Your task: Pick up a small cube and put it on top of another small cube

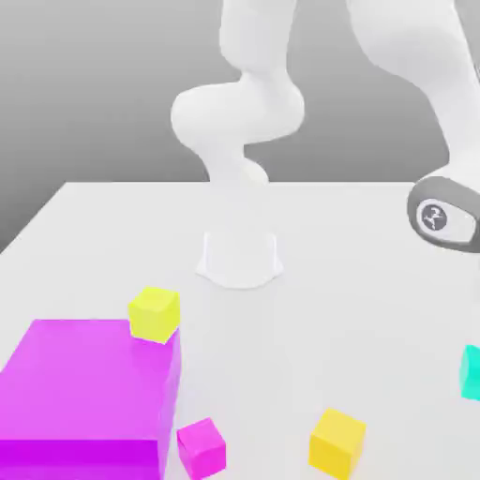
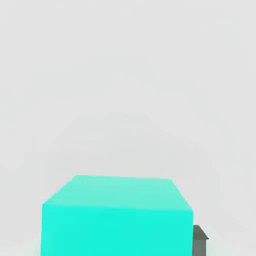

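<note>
At the far edge of the exterior view's right, the cyan cube point(image 1: 472, 372) rests on the white table point(image 1: 375, 281), partly cut by the frame, and the arm's grey wrist joint point(image 1: 442, 216) hangs above it. Well apart from the tool, toward the exterior view's left, stand a yellow cube point(image 1: 337, 442), a small magenta cube point(image 1: 202, 446), and a big magenta block point(image 1: 84, 398) with a second yellow cube point(image 1: 154, 312) on top at its far corner.

In the hand view, the cyan cube point(image 2: 117, 215) lies very close under the camera, square to it, with no long axis to consider. A dark fingertip point(image 2: 200, 239) stands just beside one flank of the cube. I cannot tell whether the fingers already clamp it or are only near. The table around is plain white, with free room on every side.
</note>
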